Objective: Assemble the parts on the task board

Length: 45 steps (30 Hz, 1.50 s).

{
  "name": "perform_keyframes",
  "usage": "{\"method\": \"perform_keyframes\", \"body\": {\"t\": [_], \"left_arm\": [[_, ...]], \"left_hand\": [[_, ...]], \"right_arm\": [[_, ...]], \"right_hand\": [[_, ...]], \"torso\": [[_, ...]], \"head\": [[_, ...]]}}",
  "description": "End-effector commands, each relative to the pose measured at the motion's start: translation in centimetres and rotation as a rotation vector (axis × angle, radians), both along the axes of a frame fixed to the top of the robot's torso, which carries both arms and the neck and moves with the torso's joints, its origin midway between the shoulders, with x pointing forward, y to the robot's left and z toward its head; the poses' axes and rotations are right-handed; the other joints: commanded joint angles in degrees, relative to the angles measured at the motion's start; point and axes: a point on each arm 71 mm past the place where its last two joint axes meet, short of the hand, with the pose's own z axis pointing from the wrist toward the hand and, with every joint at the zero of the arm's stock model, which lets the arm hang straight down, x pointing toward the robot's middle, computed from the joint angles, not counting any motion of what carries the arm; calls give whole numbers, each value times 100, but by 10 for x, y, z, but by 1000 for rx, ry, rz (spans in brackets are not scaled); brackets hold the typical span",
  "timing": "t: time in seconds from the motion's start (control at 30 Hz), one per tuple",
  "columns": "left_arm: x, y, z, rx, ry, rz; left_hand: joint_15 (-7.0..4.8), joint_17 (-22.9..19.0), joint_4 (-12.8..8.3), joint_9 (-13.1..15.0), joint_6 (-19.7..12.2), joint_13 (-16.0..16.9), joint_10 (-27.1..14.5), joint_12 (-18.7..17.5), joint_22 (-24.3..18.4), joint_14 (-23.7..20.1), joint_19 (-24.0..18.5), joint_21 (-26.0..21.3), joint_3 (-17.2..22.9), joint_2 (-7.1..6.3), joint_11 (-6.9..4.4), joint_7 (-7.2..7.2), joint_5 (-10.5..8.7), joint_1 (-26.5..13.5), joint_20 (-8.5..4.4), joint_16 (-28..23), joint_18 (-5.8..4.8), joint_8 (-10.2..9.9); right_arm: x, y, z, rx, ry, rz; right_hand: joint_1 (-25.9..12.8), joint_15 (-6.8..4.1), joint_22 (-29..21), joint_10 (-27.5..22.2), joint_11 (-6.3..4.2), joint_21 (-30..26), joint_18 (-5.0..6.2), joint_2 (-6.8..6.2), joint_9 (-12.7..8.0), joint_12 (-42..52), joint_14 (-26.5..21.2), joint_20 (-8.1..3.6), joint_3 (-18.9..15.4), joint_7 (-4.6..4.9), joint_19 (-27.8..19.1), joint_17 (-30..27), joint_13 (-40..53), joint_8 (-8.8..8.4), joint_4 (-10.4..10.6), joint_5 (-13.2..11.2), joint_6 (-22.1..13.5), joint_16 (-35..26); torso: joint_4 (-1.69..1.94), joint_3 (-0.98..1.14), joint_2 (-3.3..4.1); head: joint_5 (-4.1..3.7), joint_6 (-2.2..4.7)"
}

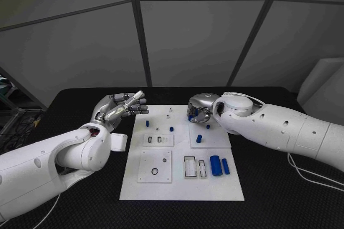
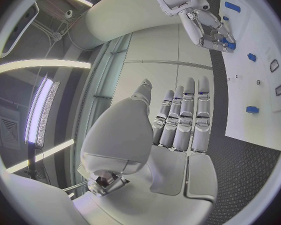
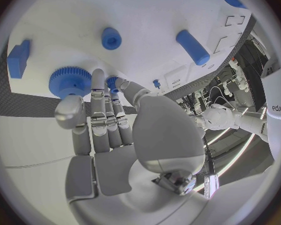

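Head view: the white rectangular task board (image 1: pixel 183 189) lies in the middle of the black table (image 1: pixel 287 204). The left hand (image 1: pixel 123 106) hovers above the table just beside the board's far left corner, fingers extended and close together, grasping nothing. The right hand (image 1: pixel 201 110) is lowered over the far right part of the board, fingers curled downward around a small blue part (image 1: pixel 191 118); from this angle it cannot be told whether the part is grasped. Two blue cylindrical pegs (image 1: pixel 220 166) lie side by side on the near right area of the board, next to a white rectangular holder (image 1: pixel 190 166). A short blue upright peg (image 1: pixel 199 138) stands on a raised white square plate (image 1: pixel 209 135) right of centre. A black-outlined round hole is in a white plate at the near left.

Left wrist view: the left hand (image 2: pixel 181 117) shows straight fingers (image 2: pixel 202 110) held close together, released, off the board edge. The right hand (image 2: pixel 209 32) appears across the board (image 2: pixel 253 120), touching blue parts.

Right wrist view: the right hand (image 3: pixel 109 120) reaches toward the board (image 3: pixel 147 15). Its fingertips (image 3: pixel 98 77) sit beside a blue toothed gear (image 3: pixel 70 81) and against a small blue piece (image 3: pixel 113 81). A firm grasp cannot be confirmed. A blue round bushing (image 3: pixel 111 38), a blue cylinder (image 3: pixel 192 46) and a blue block (image 3: pixel 18 58) stand nearby.
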Motion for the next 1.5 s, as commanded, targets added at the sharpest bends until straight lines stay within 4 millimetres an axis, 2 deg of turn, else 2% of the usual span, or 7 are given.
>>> {"method": "perform_keyframes", "body": {"t": [0.03, 0.5, 0.8, 0.83, 0.87, 0.93, 1.5], "left_arm": [[0, -2, 2, -2, -7, -20], [0, 1, 1, 0, -3, -19], [1, 4, 1, 3, -2, -14], [1, 4, 1, 3, -1, -14], [1, 4, 1, 3, -1, -14], [1, 4, 1, 3, -1, -14], [2, 0, 0, -1, 2, -26]], "left_hand": [[42, 9, -5, -8, -11, -6, 7, -37, -8, -17, 28, -27, -25, 57, 33, 42, -33, -3, 3, -28, 27, -29], [46, 18, -8, -8, -18, -8, -3, -57, -13, -16, 29, -34, -26, 80, 40, 50, -31, 0, 6, -46, 27, -45], [48, 21, -13, -8, -20, -8, -6, -65, -15, -17, 29, -37, -26, 88, 42, 53, -31, 5, 8, -54, 27, -52], [48, 21, -13, -8, -20, -8, -6, -65, -15, -17, 29, -37, -26, 88, 42, 53, -31, 5, 8, -54, 27, -52], [48, 21, -13, -8, -20, -8, -6, -65, -15, -17, 29, -37, -26, 88, 42, 53, -31, 5, 8, -54, 27, -52], [48, 21, -13, -8, -20, -8, -6, -65, -15, -17, 29, -37, -26, 88, 42, 53, -31, 5, 8, -54, 27, -52], [48, 21, -13, -8, -20, -8, -6, -65, -15, -17, 29, -37, -26, 88, 42, 53, -31, 5, 8, -54, 27, -52]], "right_arm": [[0, 1, -1, -10, 18, 8], [-5, 7, 11, 88, -76, 23], [-3, 11, 27, 147, -161, -2], [-1, 13, 29, 152, -172, -5], [0, 14, 29, 153, -173, -6], [4, 19, 30, 162, -187, -11], [23, 52, 24, 160, -178, -11]], "right_hand": [[51, -10, 24, 65, -1, 43, -36, 7, 4, -7, 244, -29, 68, -6, 22, 66, 3, 3, 6, -33, 44, 63], [180, -103, 251, 286, -60, 211, -67, 18, 29, -12, 300, -77, 343, -41, 70, 666, 18, 35, -9, -101, 255, 821], [155, -120, 305, 288, -77, 259, -70, -27, 29, -29, 289, -98, 447, -43, 49, 1081, 12, 1, 14, -74, 277, 1397], [125, -144, 324, 259, -204, 274, -48, -49, 23, -44, 441, -183, 462, -187, 48, 3572, 2, -20, 40, -77, 247, 4780], [123, -138, 325, 262, -194, 275, -49, -47, 24, -41, 447, -185, 464, -169, 47, 3819, 3, -18, 43, -76, 251, 5039], [111, -118, 339, 280, -101, 284, -76, -33, 32, -28, 475, -116, 498, -59, 42, 5274, 11, -4, 72, -69, 275, 6601], [79, -91, 332, 245, -67, 282, -71, -54, 28, -36, 409, -77, 508, -41, 21, 5379, 8, -15, 107, -73, 249, 6819]], "torso": [[1, 2, 6], [-16, 7, 4], [0, 3, 13], [4, -1, 15], [4, -1, 15], [2, 3, 20], [52, -19, 46]], "head": [[1, -14], [21, -27], [22, 32], [24, 33], [24, 33], [32, 43], [43, 36]]}}
